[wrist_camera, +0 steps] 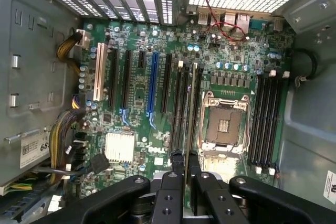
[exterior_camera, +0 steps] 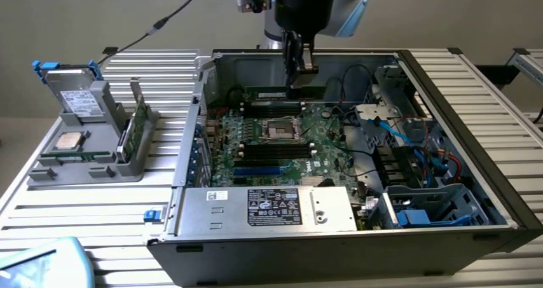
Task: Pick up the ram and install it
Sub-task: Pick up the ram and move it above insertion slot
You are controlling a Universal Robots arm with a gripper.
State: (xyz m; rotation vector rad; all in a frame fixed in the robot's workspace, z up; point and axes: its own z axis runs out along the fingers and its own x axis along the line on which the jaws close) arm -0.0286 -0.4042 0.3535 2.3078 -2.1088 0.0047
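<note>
The ram (exterior_camera: 273, 93) is seen in the upper middle of the exterior view as a long, narrow green strip lying level. A pale label is carried on it, and its dark chips can barely be made out. It is clamped between the fingers of the gripper (exterior_camera: 298, 82), which are drawn close together on its upper edge. It is held inside the open computer case (exterior_camera: 339, 253), just above the processor socket (exterior_camera: 280, 130) in the frame, over the motherboard (exterior_camera: 284, 164).

In the wrist view the ram (wrist_camera: 190, 108) is shown edge-on, as a thin line running out from between the fingertips of the gripper (wrist_camera: 185, 157). There it is lined up with the black memory slots (wrist_camera: 178, 103) beside the processor socket (wrist_camera: 223, 124).

Whether its lower edge is touching a slot or is held just clear of one cannot be told. Its flat faces are hidden in the wrist view, and the stretch inside the grip is covered by the fingers. The arm above the gripper is cut off by the upper edge of the exterior view.
</note>
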